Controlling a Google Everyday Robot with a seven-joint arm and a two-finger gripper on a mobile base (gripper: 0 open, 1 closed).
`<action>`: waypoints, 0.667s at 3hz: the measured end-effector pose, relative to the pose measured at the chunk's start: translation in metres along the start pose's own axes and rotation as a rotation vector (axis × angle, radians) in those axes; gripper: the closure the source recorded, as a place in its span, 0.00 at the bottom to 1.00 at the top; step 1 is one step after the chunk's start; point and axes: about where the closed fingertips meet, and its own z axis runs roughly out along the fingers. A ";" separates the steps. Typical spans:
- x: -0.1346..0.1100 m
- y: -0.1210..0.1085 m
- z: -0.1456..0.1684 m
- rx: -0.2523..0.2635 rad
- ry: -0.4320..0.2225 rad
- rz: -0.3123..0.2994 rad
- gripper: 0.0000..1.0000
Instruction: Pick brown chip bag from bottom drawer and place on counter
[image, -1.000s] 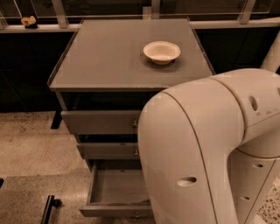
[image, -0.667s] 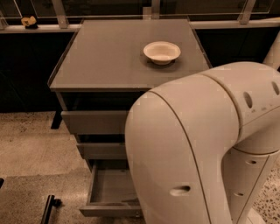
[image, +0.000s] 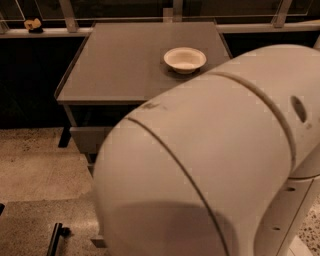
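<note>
The counter (image: 125, 60) is the flat grey top of the drawer cabinet, in the upper middle of the camera view. My white arm housing (image: 210, 160) fills the lower right and hides almost the whole cabinet front. The bottom drawer is hidden behind the arm. The brown chip bag is out of view. My gripper is not in view; it is somewhere behind or below the arm housing.
A cream bowl (image: 184, 59) sits on the counter toward its back right. A sliver of an upper drawer front (image: 87, 137) shows at the left. Speckled floor (image: 35, 180) lies to the left, with a dark bar (image: 54, 239) on it. A railing (image: 125, 20) runs behind.
My arm housing has swung left and toward the camera. It now covers the open bottom drawer and most of the drawer fronts that showed before.
</note>
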 end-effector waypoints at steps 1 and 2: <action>-0.024 -0.036 -0.022 0.089 -0.055 -0.028 1.00; -0.035 -0.056 -0.044 0.113 -0.033 -0.015 1.00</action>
